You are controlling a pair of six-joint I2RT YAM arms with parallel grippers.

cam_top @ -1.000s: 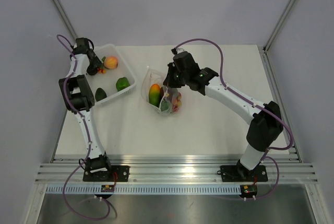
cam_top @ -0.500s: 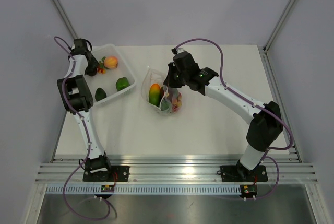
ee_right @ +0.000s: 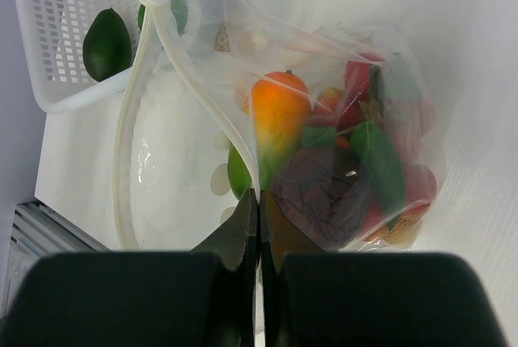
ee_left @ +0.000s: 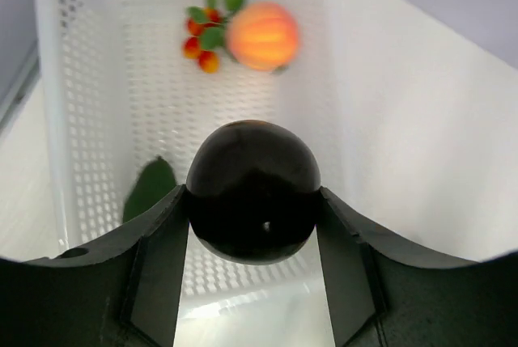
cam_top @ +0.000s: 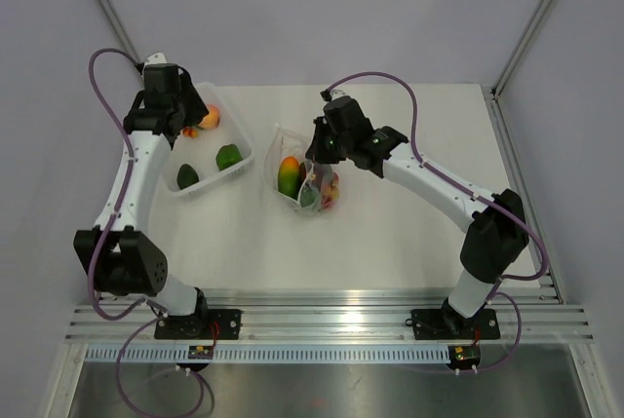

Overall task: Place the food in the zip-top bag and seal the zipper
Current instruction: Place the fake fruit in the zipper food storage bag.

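Purple-black and glossy, the round plastic fruit (ee_left: 251,177) is clamped between the two dark fingers of my left gripper (ee_left: 252,226). It is gripped across its widest part and bulges past the fingertips, above the white perforated plastic tray (ee_left: 97,80).

My worry is the carry. A slick ball pinched at its middle could squirt out if I swing fast, and it would land back in the tray beside the peach-coloured ball (ee_left: 261,35) and red berry sprig (ee_left: 202,40).

My right gripper (ee_right: 259,209) has its jaws pressed together on the mouth edge of the crinkly transparent zip-top bag (ee_right: 174,161), just below the clear press-seal strip (ee_right: 198,92). With only one lip pinched, the opening could sag, or the fruit could catch the rim and drag the bag off the fingers.

The bag looks well filled, with an orange-and-green mango piece (ee_right: 279,116) near the mouth, so a late piece may roll out. The bag lies well apart from the left jaws, between the two arms.
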